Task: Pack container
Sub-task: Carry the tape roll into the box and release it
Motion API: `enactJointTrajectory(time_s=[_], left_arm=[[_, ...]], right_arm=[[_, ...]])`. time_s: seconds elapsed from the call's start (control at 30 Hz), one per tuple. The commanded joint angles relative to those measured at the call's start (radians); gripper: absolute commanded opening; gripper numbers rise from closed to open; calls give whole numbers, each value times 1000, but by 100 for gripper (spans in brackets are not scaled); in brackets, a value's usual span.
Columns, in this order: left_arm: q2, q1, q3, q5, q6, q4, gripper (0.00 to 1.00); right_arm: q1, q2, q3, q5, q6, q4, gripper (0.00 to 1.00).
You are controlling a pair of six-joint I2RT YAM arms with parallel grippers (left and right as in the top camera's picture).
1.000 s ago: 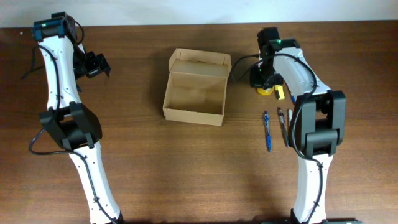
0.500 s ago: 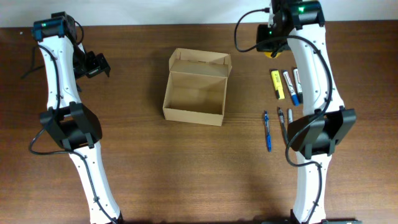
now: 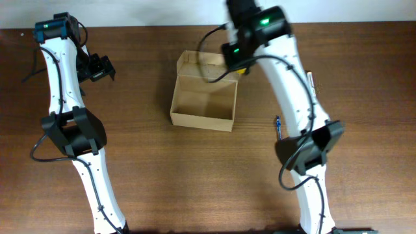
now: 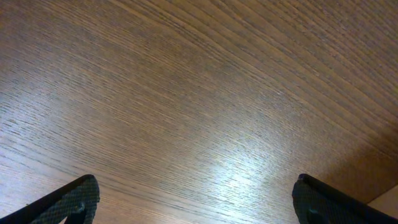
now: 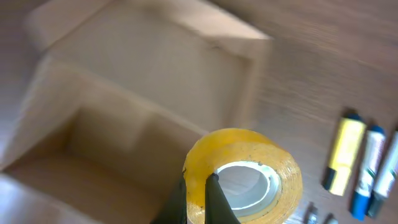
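Note:
The container (image 3: 201, 120) is an open tan cardboard box at the table's centre, with its flap lid standing at the far side. My right gripper (image 3: 238, 57) hovers over the box's far right corner. It is shut on the wall of a yellow tape roll (image 5: 245, 174), one finger inside the ring and one outside (image 5: 200, 190). The box (image 5: 149, 62) lies blurred below and left of the roll, and its inside looks empty. My left gripper (image 3: 99, 67) is open and empty at the far left, well away from the box. Its wrist view shows only bare wood between its fingertips (image 4: 196, 202).
A yellow highlighter (image 5: 345, 152) and blue-capped markers (image 5: 372, 171) lie on the table right of the box. A blue pen (image 3: 278, 127) shows beside my right arm in the overhead view; the arm hides the other pens.
My right arm has lifted the tape roll from beside the pens, swung it to the far edge, then left to above the box's far right corner. The left arm has not moved.

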Motion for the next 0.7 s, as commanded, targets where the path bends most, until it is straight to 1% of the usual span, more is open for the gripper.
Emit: enactJointTrajectory(time_s=[0.0,0.13,0.27,0.5,0.67], left_arm=[[9,3,-5,-11,2,2,100],[9,3,-5,-11,1,2,100],[9,3,-5,-11,1,2,100],[9,3,-5,-11,1,2,100],[9,3,-5,-11,1,2,100]], right_arm=[[73,-33,20,6,-62,-2,4],[146,-21,-3,5,-96,15,4],[187,11,-55,5,-99,48,4],[198,76,-219,4,-95,144,4],[197,85,-351,-26,-95,235,4]])
